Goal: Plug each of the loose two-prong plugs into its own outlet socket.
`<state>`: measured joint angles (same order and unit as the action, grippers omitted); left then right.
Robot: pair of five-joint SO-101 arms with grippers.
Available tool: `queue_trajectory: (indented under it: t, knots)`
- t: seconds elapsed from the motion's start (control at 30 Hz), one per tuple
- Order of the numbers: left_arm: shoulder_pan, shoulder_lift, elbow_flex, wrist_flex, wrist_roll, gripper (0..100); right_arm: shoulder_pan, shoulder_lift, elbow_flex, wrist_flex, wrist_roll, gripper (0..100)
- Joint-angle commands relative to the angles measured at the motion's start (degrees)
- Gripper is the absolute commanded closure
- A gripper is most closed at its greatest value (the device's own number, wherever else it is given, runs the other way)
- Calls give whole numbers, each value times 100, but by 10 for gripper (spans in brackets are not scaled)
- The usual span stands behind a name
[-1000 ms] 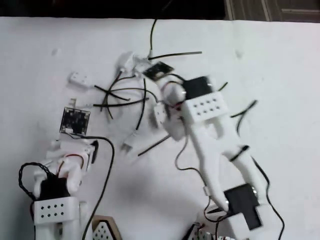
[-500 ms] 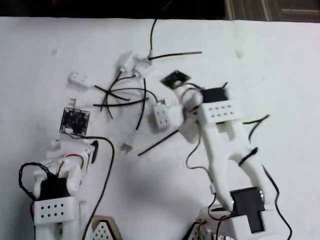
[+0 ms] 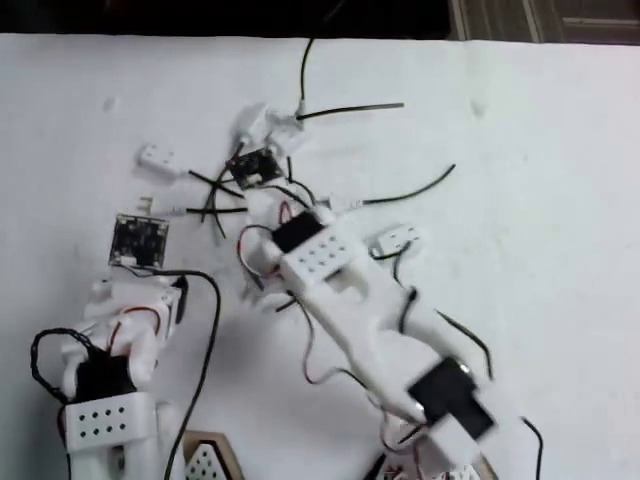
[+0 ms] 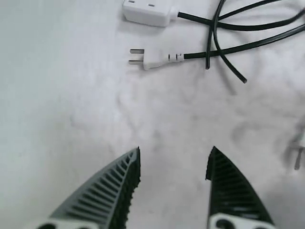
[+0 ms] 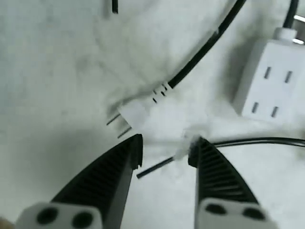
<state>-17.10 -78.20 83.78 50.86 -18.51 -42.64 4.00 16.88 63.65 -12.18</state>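
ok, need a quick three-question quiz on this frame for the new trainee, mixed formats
1. Short answer: how many slots show on the outlet block in the right wrist view?
2. Multiple choice: in that view, the white plug is A) seated in the outlet block, B) loose on the table, just ahead of the open right tool, C) clamped in the tool.
3. True or false: the left tool is shut on a plug.

Key: 1 four. 2 B. 3 false, it is open and holds nothing.
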Motion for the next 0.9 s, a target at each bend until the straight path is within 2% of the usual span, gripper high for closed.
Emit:
queue_trajectory:
  t: [0.0,0.33,0.63,0.7,0.8,0.87]
  knots:
    - [-198,-84,-132,-158,62,771,-48,743,-782,-154,-334,844]
    - [-198,-84,-123,-158,62,771,-198,2510,-1943,-145,-624,846]
    - [-198,-84,-123,-167,62,771,-409,2738,-2382,523,-818,848]
    - [-198,-84,-123,-167,62,771,-338,2756,-2435,708,-818,874]
    - [-198,-84,-123,-167,62,771,-268,2730,-2435,787,-730,981]
    - [-198,-84,-123,-158,62,771,-233,2642,-2435,936,-492,968]
